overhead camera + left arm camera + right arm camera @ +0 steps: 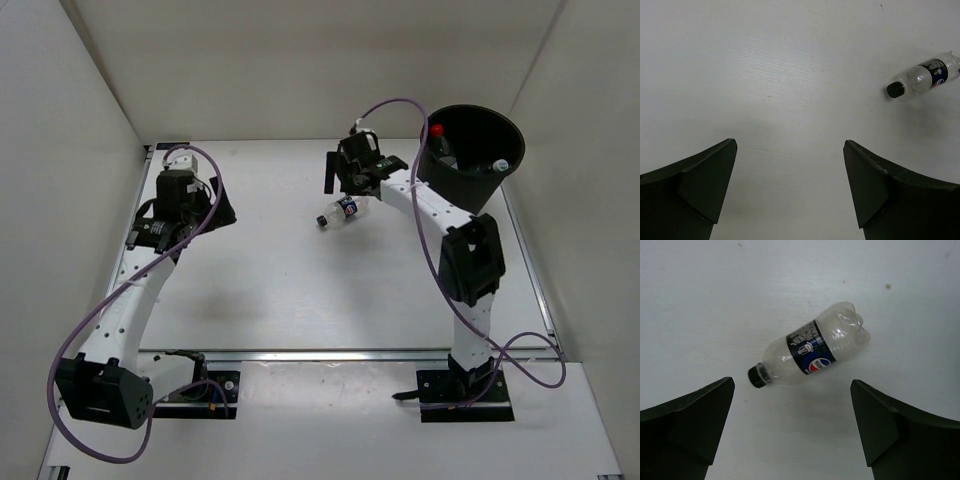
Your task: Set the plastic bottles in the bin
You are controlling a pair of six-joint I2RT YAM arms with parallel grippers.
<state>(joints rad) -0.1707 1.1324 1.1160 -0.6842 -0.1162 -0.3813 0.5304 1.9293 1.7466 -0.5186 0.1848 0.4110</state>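
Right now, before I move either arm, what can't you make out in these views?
- Top view: the tall black plastic bin's wall and dark interior hide everything below a red cap and one clear bottle end, so the bottles inside cannot be counted.
- Both wrist views: the bin is out of frame.
- Left wrist view: the right edge cuts off the base of the clear plastic bottle with a dark blue label.
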